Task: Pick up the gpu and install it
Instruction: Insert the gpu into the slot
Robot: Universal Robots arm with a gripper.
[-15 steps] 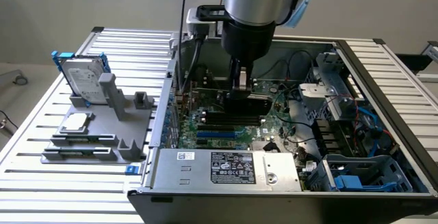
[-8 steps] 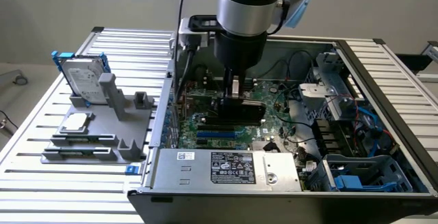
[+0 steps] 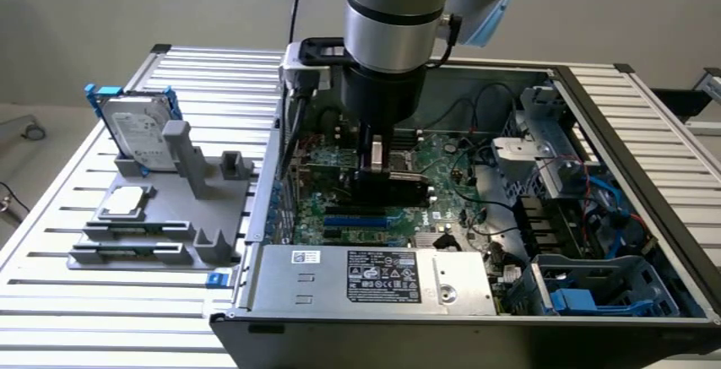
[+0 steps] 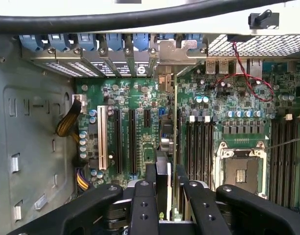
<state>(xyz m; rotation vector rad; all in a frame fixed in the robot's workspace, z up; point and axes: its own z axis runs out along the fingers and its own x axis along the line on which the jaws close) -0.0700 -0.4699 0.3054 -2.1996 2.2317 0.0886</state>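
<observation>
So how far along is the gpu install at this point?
Done: the gpu is already picked up and brought inside the open computer case. In hand: the gripper is closed on it, holding the card edge-on over the motherboard and its expansion slots. Left: the card is not yet released, and I cannot tell whether it is fully seated.

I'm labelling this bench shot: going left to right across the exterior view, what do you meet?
hard drive → gpu, clamped in the gripper over the motherboard → blue plastic tray in the case's corner
</observation>
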